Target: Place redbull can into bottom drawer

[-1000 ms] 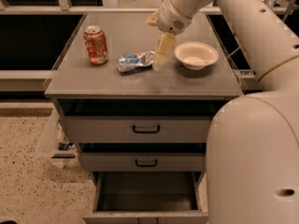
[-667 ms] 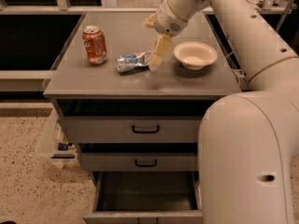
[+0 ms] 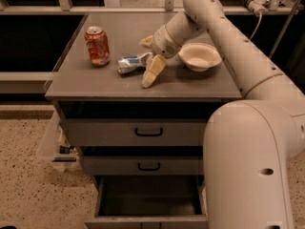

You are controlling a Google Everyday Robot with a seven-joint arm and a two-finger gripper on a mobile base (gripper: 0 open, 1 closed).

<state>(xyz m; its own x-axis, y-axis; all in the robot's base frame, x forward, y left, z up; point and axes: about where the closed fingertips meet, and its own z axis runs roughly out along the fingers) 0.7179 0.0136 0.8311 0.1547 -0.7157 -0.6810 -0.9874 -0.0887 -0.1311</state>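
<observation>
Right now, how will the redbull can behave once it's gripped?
The redbull can lies on its side, so a nudge may roll it. Its creased body looks thin and probably light, apt to crush further. The open pincer straddles its end nearest the bowl.

Cabinet top (image 3: pixel 95 82) bears soda can (image 3: pixel 97 46), bowl (image 3: pixel 200 56), redbull can (image 3: pixel 131 63) — tool (image 3: pixel 147 63) at its end.

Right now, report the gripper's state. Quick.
Gripper: open, down at the cabinet top, straddling the right end of the redbull can lying there; not yet shut on it.
</observation>
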